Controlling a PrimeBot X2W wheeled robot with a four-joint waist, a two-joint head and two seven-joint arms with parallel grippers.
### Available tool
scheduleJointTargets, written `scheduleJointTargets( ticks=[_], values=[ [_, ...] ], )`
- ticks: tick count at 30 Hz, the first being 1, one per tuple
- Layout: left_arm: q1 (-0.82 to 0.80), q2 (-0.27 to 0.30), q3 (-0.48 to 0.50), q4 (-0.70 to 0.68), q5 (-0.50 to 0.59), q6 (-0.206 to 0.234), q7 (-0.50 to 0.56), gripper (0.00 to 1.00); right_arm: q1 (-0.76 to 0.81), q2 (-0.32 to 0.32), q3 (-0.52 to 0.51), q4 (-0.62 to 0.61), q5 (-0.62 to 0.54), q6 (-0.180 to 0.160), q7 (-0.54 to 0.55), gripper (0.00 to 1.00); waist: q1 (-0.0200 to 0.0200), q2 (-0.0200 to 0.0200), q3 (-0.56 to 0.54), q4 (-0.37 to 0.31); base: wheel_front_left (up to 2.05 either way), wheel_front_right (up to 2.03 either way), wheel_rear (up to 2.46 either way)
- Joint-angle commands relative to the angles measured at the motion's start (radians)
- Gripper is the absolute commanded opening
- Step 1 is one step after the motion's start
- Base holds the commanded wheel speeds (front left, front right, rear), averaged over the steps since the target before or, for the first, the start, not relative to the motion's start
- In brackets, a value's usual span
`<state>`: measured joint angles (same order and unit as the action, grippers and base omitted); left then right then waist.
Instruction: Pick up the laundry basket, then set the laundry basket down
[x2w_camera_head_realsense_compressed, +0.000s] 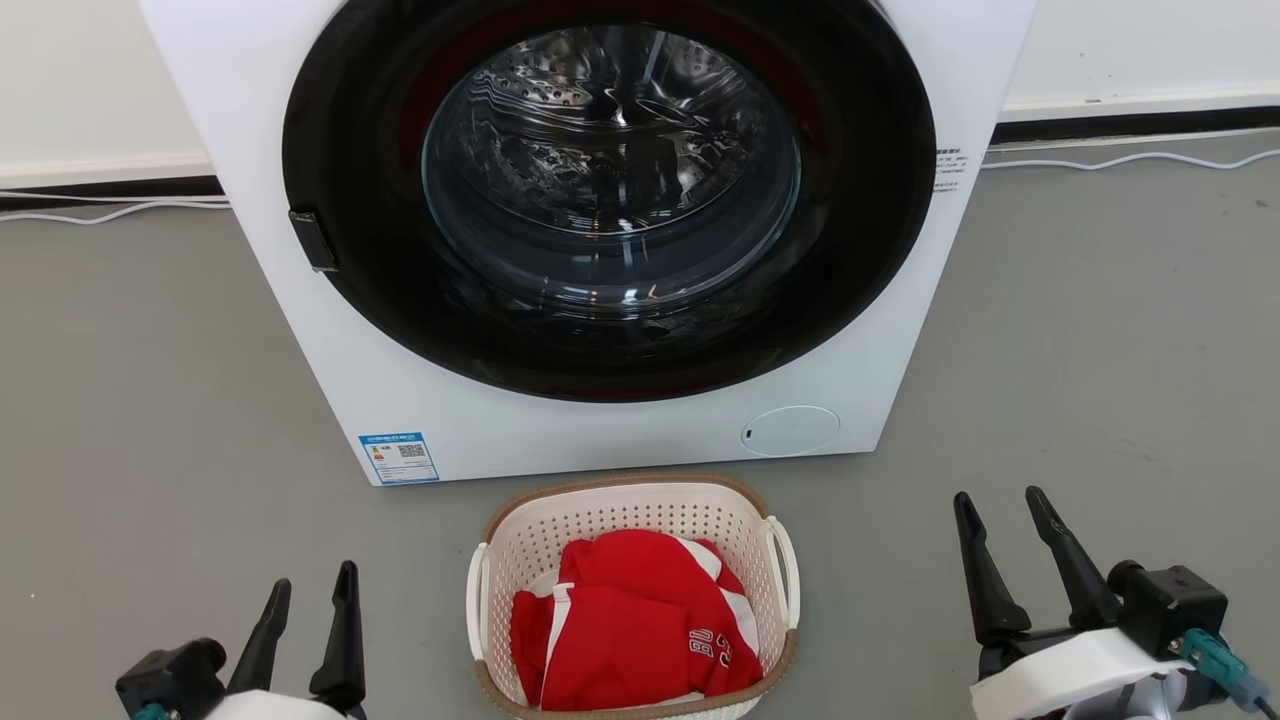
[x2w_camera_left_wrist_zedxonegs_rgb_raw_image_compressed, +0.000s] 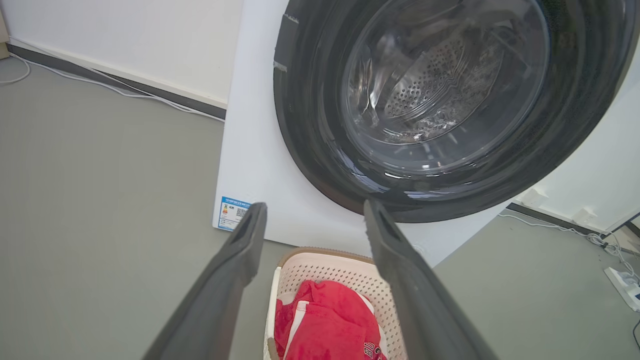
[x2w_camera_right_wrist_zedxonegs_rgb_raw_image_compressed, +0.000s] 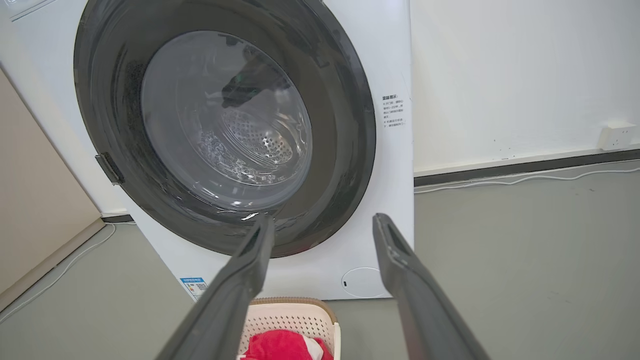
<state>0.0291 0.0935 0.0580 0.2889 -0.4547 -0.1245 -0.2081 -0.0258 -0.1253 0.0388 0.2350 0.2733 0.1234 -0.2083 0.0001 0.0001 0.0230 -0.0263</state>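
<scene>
Dark left claw (x2w_camera_head_realsense_compressed: 315, 577) spread wide, empty, right claw (x2w_camera_head_realsense_compressed: 998, 495) likewise

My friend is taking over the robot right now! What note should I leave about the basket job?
Left gripper: jaws open, empty, left of the laundry basket, not touching it.
Right gripper: jaws open, empty, right of the basket, not touching.
Basket: on the floor before the washing machine, red clothing inside.
Done: nothing yet.
Left: lift the basket, then set it down.
</scene>
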Motion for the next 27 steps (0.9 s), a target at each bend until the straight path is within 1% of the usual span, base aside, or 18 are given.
scheduleJointTargets(
  ticks=[1, 13, 27],
  values=[
    [-0.018, 0.014, 0.026, -0.030, 0.038, -0.005, -0.021, 1.00, -0.040, -0.019, 0.027, -0.033, -0.035, 0.007, -0.021, 1.00, 0.0000, -0.0001, 0.000, -0.001, 0.00, 0.00, 0.00],
    [-0.010, 0.026, 0.022, -0.037, 0.153, -0.006, -0.053, 1.00, -0.038, -0.024, 0.038, -0.041, -0.162, 0.007, -0.053, 1.00, 0.0000, -0.0001, 0.007, -0.008, 0.00, 0.00, 0.00],
    [-0.013, 0.027, 0.023, -0.041, 0.159, -0.006, -0.054, 1.00, -0.041, -0.020, 0.035, -0.042, -0.163, 0.007, -0.053, 1.00, 0.0000, -0.0001, 0.017, -0.010, 0.00, 0.00, 0.00]
  ],
)
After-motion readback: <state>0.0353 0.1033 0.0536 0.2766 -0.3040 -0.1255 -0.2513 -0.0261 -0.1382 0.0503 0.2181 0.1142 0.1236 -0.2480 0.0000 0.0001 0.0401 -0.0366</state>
